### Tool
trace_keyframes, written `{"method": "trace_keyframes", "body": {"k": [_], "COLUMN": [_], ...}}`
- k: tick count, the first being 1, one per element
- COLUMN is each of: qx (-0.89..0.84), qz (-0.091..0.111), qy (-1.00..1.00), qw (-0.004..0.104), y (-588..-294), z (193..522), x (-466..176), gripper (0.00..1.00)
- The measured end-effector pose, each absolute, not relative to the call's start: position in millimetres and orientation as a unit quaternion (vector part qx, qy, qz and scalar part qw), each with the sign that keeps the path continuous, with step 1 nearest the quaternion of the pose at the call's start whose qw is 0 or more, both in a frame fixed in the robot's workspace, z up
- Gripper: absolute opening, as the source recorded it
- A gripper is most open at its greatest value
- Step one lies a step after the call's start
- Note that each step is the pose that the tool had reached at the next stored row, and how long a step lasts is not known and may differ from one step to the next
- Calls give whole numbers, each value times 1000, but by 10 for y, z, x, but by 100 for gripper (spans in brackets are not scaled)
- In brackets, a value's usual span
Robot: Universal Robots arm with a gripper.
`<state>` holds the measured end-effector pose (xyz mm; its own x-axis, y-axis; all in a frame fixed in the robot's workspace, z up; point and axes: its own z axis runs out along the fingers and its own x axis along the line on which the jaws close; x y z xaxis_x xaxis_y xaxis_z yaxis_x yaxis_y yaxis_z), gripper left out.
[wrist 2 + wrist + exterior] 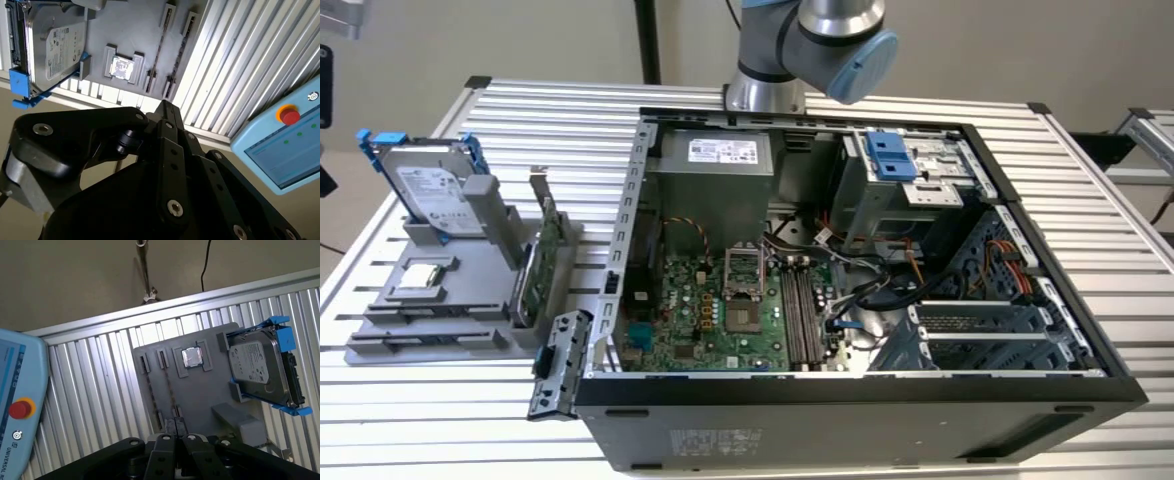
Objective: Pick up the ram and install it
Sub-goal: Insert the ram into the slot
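Approach step pictured: the gripper (175, 426), closed on nothing, is held well above the grey fixture (200, 390), where the ram (169, 387) is stood on edge, ungrasped. An opened grip, aligned along the thin stick, is judged necessary.

Table (440, 420) of ribbed bare metal; tray (467, 265) matt grey plastic; drive (434, 185) shiny metal with blue plastic rails (376, 150); gripper (175, 425) semi-gloss black.
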<state>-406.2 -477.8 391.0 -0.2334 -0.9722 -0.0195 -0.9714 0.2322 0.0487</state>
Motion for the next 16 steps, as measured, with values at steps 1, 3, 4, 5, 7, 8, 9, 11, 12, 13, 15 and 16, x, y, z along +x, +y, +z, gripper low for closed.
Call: {"method": "trace_keyframes", "body": {"k": [1,3,4,5,7,8,9,11,12,13,15,16], "qx": [619,619,619,619,619,620,621,628,634,640,650,654], "qz": [-25,-25,-25,-25,-25,-25,-25,-25,-25,-25,-25,-25], "qy": [-785,-785,-785,-785,-785,-784,-783,-778,-773,-768,-760,-756], "qw": [7,7,7,7,7,8,8,8,8,8,8,8], "y": [-4778,-4778,-4778,-4778,-4778,-4778,-4778,-4778,-4777,-4778,-4778,-4778], "z": [3910,3911,3911,3910,3910,3911,3910,3910,3909,3909,3909,3909], "x": [-4062,-4062,-4062,-4062,-4062,-4062,-4062,-4062,-4062,-4062,-4062,-4062], "gripper": [0,0,0,0,0,0,0,0,0,0,0,0]}}
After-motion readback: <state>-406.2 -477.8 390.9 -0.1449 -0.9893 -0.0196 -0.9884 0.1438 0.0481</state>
